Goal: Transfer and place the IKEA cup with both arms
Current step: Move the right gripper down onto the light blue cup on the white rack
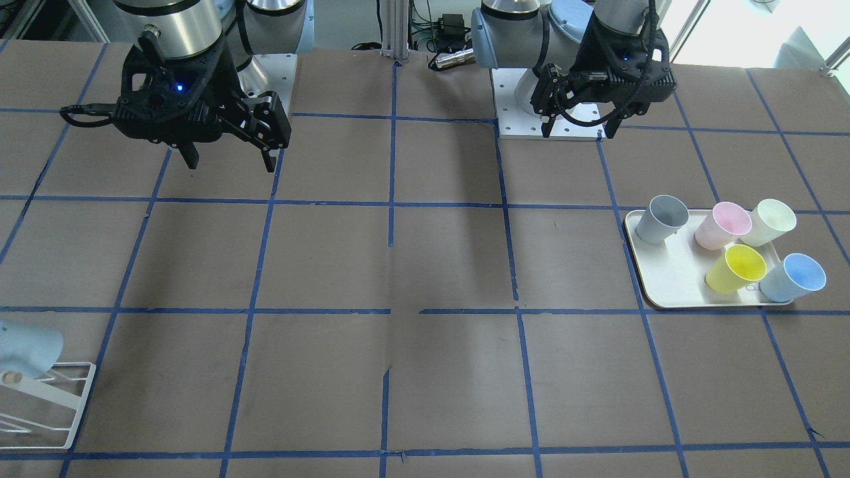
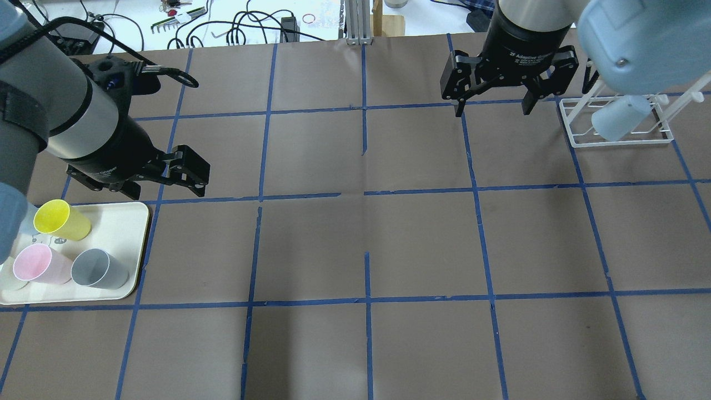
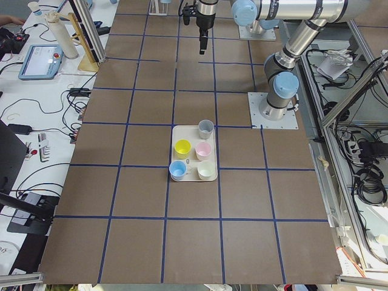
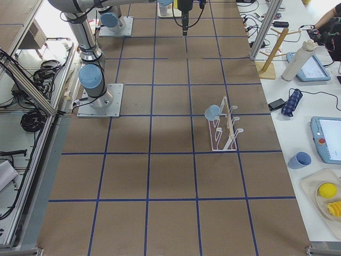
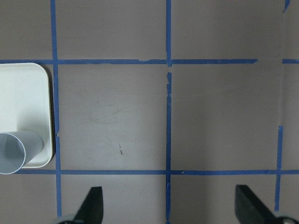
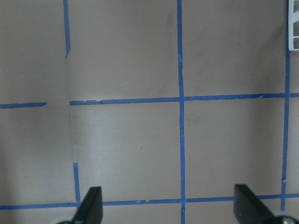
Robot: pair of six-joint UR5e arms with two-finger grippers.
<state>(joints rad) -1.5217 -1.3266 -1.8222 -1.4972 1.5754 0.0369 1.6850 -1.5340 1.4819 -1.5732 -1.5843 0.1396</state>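
Note:
A pale-blue IKEA cup (image 1: 793, 277) with a brighter blue inside stands upright on the front corner of a white tray (image 1: 664, 279); it also shows in the exterior left view (image 3: 177, 170). The left arm hides it in the overhead view. A second pale-blue cup (image 2: 619, 119) hangs tilted on a white wire rack (image 2: 616, 136). My left gripper (image 2: 165, 193) is open and empty, above the table just beyond the tray. My right gripper (image 2: 492, 110) is open and empty, left of the rack.
The tray (image 2: 119, 222) also holds a yellow cup (image 2: 58, 219), a pink cup (image 2: 36, 264), a grey cup (image 2: 100, 269) and a cream cup (image 1: 770, 222). The left wrist view shows the grey cup (image 5: 16, 151) on the tray corner (image 5: 28, 93). Blue tape lines grid the brown table.

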